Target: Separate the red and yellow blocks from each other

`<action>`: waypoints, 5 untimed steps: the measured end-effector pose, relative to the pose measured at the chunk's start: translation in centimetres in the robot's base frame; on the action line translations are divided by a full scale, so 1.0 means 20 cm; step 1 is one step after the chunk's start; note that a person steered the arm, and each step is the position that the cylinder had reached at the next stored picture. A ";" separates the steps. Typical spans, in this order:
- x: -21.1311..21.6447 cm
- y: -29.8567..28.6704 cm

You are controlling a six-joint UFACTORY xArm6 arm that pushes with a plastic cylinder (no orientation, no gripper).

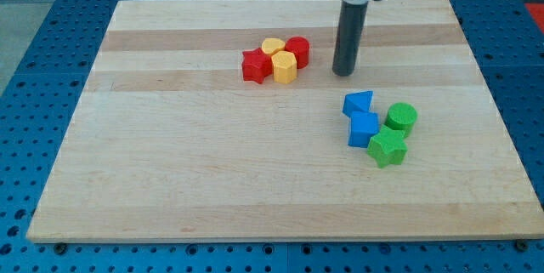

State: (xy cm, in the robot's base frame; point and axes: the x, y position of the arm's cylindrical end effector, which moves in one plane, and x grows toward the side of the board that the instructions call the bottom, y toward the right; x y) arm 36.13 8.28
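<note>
A red star block (253,65), a yellow hexagon block (285,67), a second yellow block (273,48) and a red cylinder block (297,51) sit touching in one tight cluster at the upper middle of the wooden board (170,162). My tip (343,73) rests on the board just to the right of this cluster, a short gap from the red cylinder, touching no block.
A blue triangular block (358,103), a blue cube (364,128), a green cylinder (400,118) and a green star block (388,147) are grouped below and to the right of my tip. The board lies on a blue perforated table.
</note>
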 end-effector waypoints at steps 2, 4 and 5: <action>-0.02 -0.28; -0.12 -0.31; -0.26 -0.32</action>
State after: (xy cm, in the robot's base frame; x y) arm 30.88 1.78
